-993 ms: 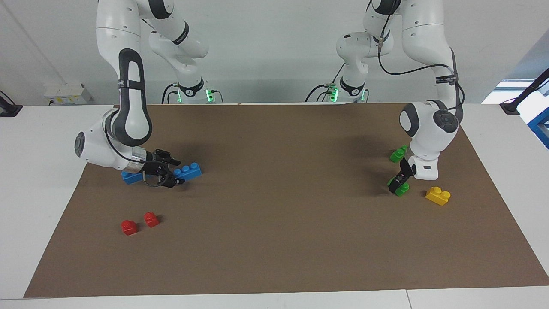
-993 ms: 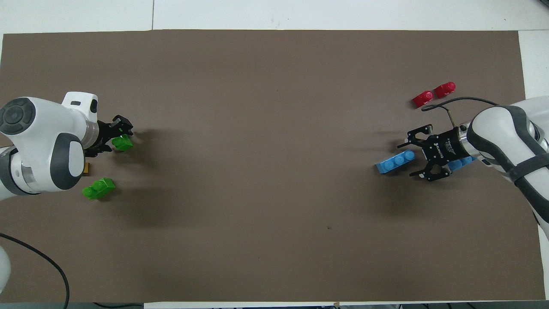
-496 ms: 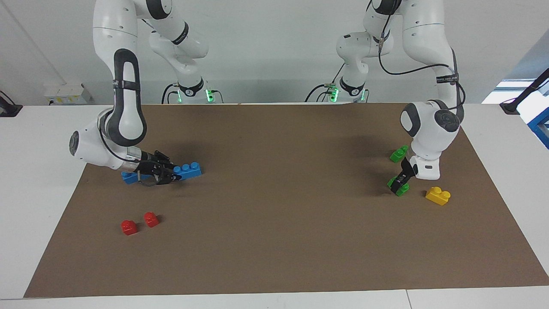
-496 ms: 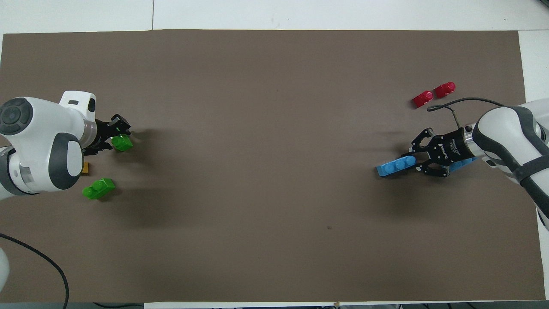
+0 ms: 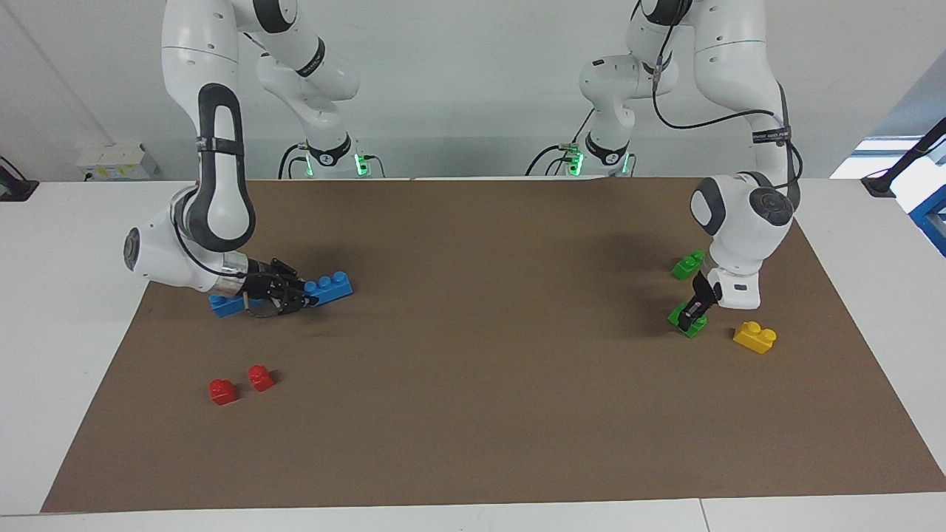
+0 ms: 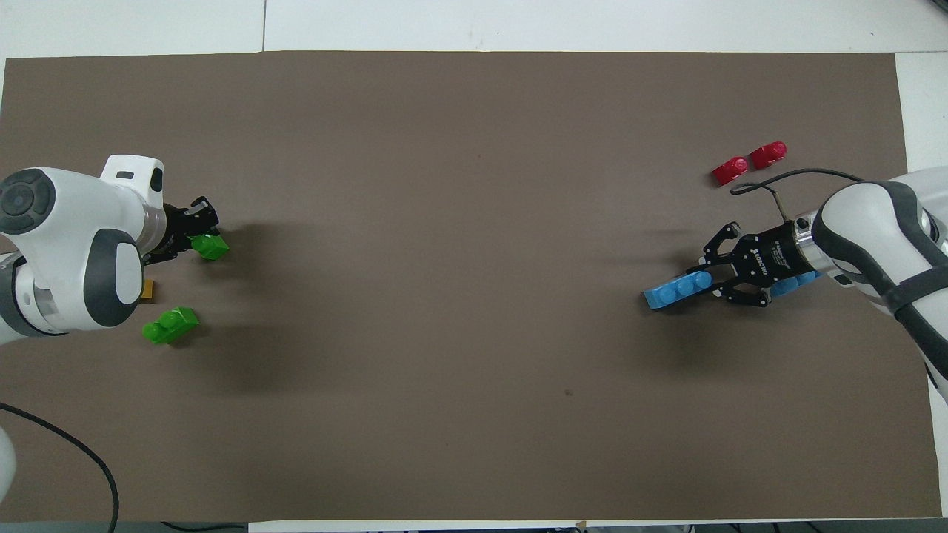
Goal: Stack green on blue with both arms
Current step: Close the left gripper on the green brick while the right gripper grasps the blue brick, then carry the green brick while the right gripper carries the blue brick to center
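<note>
My right gripper lies low over the mat at the right arm's end, shut on one end of a long blue brick with three studs. In the overhead view that blue brick sticks out from the right gripper toward the table's middle. A second blue brick lies under the right wrist, partly hidden. At the left arm's end, my left gripper points down and is shut on a small green brick resting on the mat. From overhead the left gripper grips this green brick.
Another green brick lies nearer to the robots than the held one. A yellow brick sits beside the left gripper. Two red bricks lie farther from the robots than the blue bricks. A brown mat covers the table.
Both grippers went from open to shut, the right on the blue brick's end, the left on the green brick. The blue brick shifted slightly toward the table's middle.
</note>
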